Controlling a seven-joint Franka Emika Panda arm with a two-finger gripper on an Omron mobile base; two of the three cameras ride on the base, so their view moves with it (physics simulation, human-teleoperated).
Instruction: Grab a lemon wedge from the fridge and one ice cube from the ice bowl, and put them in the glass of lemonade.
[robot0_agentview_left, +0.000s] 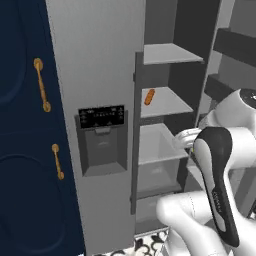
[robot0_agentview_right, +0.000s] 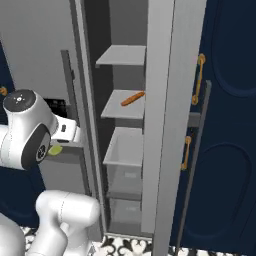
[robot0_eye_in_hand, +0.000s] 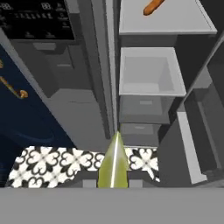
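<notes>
Lemon wedge (robot0_eye_in_hand: 113, 164), yellow-green, is pinched in the gripper (robot0_eye_in_hand: 113, 181), hanging over the patterned floor (robot0_eye_in_hand: 52, 164) before the fridge (robot0_agentview_left: 95, 60). At left, the closed door bears the black dispenser panel (robot0_agentview_left: 101, 116); at right, the open compartment shows an orange item (robot0_agentview_left: 149, 96) on a shelf (robot0_agentview_left: 167, 102).
</notes>
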